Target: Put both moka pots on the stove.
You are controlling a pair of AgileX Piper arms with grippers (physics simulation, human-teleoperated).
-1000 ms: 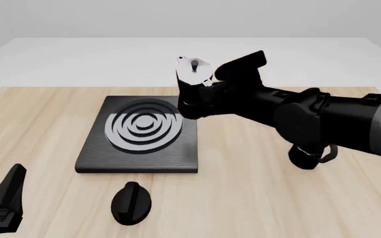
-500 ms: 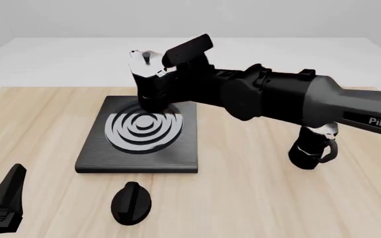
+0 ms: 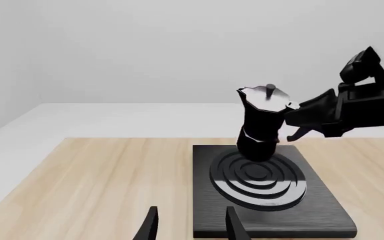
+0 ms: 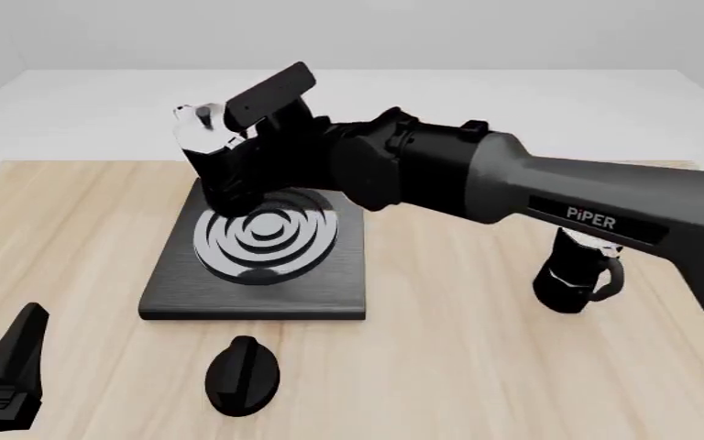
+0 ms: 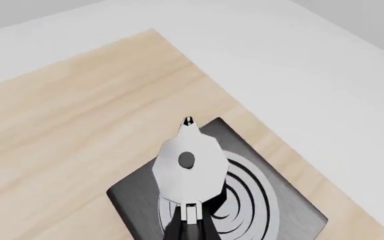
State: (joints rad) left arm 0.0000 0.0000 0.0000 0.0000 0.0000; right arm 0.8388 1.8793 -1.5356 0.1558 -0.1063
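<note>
Front view: right claw [image 4: 252,151] clenched on moka pot [image 4: 215,165], carried over stove [image 4: 254,240] rings — rigid, top-heavy, best held by handle. Left claw [image 3: 188,225] released — idle.

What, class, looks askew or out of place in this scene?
The held moka pot hangs tilted in the right gripper over the stove, not standing on it. The second moka pot stands upright on the table, off the stove. Nothing looks spilled or damaged.
</note>
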